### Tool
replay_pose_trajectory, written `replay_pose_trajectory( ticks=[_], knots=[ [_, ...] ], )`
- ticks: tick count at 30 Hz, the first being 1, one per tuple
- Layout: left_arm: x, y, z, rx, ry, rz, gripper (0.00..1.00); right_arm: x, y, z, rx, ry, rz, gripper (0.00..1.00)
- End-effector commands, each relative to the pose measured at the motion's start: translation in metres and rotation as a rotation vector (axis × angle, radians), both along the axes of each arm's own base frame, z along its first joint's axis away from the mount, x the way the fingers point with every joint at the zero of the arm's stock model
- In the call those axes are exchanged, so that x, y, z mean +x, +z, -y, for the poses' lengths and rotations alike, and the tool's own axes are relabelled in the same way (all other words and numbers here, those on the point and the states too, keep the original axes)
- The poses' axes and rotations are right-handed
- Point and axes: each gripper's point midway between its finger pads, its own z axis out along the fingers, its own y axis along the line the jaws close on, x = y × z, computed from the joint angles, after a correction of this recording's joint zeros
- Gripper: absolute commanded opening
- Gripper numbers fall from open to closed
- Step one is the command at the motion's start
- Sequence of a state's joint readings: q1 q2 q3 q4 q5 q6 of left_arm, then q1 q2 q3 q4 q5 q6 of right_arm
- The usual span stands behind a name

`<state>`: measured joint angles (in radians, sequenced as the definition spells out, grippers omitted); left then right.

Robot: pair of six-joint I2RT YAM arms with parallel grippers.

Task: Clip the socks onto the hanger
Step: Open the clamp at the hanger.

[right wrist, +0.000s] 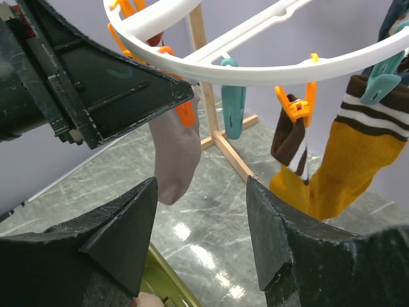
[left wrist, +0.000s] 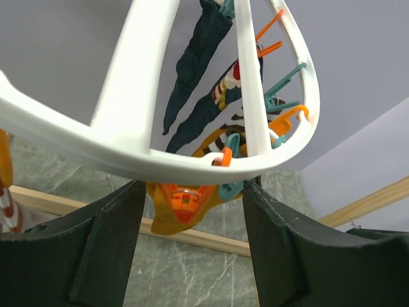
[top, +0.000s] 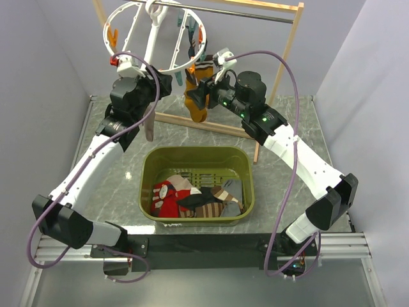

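The white ring hanger (top: 137,13) hangs from the rack rod with orange and teal clips. A mustard sock (top: 195,102) and a grey-taupe sock (top: 149,128) dangle from it. My left gripper (top: 165,82) is open just under the ring's rim (left wrist: 160,163), and an orange clip (left wrist: 182,198) hangs beyond its fingertips (left wrist: 193,188). A dark navy sock (left wrist: 192,70) is clipped further along. My right gripper (right wrist: 202,185) is open and empty beside the mustard sock. The mustard sock's brown striped cuff (right wrist: 291,144) hangs in an orange clip.
A green basket (top: 150,167) in the middle of the table holds a red sock (top: 167,195) and a brown striped one (top: 214,204) among others. The wooden rack frame (top: 281,57) stands behind, and its base bar (top: 204,125) lies across the table.
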<state>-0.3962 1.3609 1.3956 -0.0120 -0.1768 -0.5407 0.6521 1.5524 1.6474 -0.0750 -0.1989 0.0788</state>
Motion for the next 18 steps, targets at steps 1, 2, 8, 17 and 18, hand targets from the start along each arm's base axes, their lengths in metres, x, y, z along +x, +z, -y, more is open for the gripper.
replay_pose_trajectory(
  ticks=[1, 2, 8, 17, 18],
  knots=[
    [0.0007, 0.0291, -0.0003, -0.004, 0.006, 0.073, 0.67, -0.0034, 0.0222, 0.0053, 0.017, -0.016, 0.062, 0.64],
    [0.0019, 0.0269, -0.0012, -0.004, 0.014, 0.07, 0.67, -0.0032, 0.0222, 0.0055, 0.018, -0.017, 0.061, 0.64],
    [0.004, 0.032, -0.0008, -0.019, 0.017, 0.095, 0.62, -0.0032, 0.0233, 0.0049, 0.019, -0.017, 0.064, 0.64],
    [0.0024, 0.0355, -0.0037, -0.005, 0.024, 0.104, 0.44, -0.0029, 0.023, 0.0029, 0.025, -0.011, 0.058, 0.64],
    [0.0022, 0.0354, -0.0038, -0.004, 0.024, 0.101, 0.37, -0.0036, 0.0237, 0.0025, 0.028, -0.008, 0.054, 0.64]
  ],
)
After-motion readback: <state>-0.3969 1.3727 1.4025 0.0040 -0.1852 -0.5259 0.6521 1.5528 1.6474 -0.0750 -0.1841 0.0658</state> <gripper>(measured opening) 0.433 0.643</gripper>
